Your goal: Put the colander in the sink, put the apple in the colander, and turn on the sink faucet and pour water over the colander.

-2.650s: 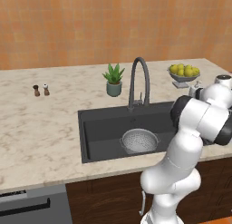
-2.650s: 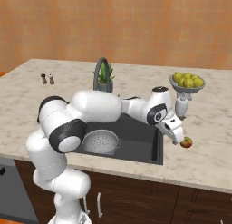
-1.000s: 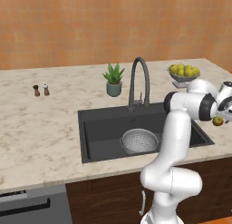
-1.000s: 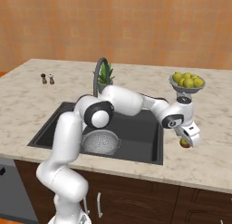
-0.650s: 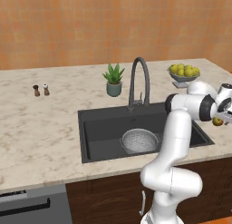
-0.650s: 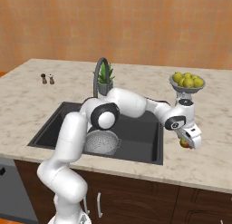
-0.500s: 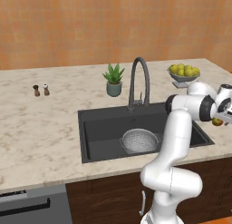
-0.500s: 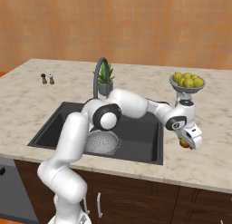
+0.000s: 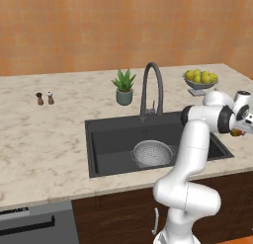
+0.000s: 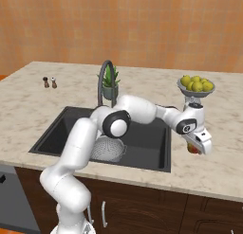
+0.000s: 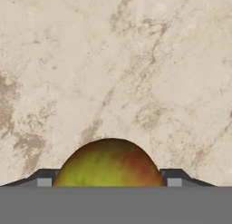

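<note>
The gripper [image 11: 108, 184] points down at the counter [image 11: 113, 60]. The round apple [image 11: 108, 164] sits right between its two fingers [image 11: 44, 180], which press on each side. The colander [image 9: 152, 153] rests upright in the sink [image 9: 106, 139].

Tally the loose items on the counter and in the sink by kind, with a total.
Colander: 1
Apple: 1
Fruit bowl: 1
Potted plant: 1
Shakers: 2
Total: 6

One colander [image 9: 152, 153] in one sink [image 9: 106, 139], one faucet [image 9: 150, 90], one apple [image 11: 110, 163], one fruit bowl [image 9: 200, 82], one potted plant [image 9: 123, 87], two shakers [image 9: 44, 98]
</note>
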Robot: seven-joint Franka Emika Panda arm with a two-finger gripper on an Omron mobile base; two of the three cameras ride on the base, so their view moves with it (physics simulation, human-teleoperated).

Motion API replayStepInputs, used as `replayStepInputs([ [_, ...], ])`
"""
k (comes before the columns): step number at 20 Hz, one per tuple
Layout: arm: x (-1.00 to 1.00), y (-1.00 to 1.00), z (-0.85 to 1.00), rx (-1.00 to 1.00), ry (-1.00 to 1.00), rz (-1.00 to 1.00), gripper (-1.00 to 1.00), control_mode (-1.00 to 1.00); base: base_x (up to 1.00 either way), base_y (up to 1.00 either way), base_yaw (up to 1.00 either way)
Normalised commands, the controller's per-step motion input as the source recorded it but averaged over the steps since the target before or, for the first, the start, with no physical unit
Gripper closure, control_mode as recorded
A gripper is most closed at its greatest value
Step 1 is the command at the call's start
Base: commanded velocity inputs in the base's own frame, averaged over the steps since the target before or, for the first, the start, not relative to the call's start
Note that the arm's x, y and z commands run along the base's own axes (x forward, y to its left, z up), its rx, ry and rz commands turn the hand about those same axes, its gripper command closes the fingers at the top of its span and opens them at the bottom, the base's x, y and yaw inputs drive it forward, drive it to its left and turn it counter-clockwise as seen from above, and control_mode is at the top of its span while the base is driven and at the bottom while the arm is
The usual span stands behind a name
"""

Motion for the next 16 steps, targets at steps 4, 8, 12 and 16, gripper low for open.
replayStepInputs([
  [4,-0.08,0.12,-0.28,0.02,0.05,0.0,1.0,-1.0,0.0,0.0,0.0],
  [8,-0.27,0.21,0.02,0.12,-0.01,0.0,1.0,-1.0,0.0,0.0,0.0],
  [12,-0.65,0.47,0.28,0.12,-0.09,0.04,1.0,-1.0,0.0,0.0,0.0],
  [16,-0.53,0.8,0.21,0.02,-0.01,0.18,1.0,-1.0,0.0,0.0,0.0],
])
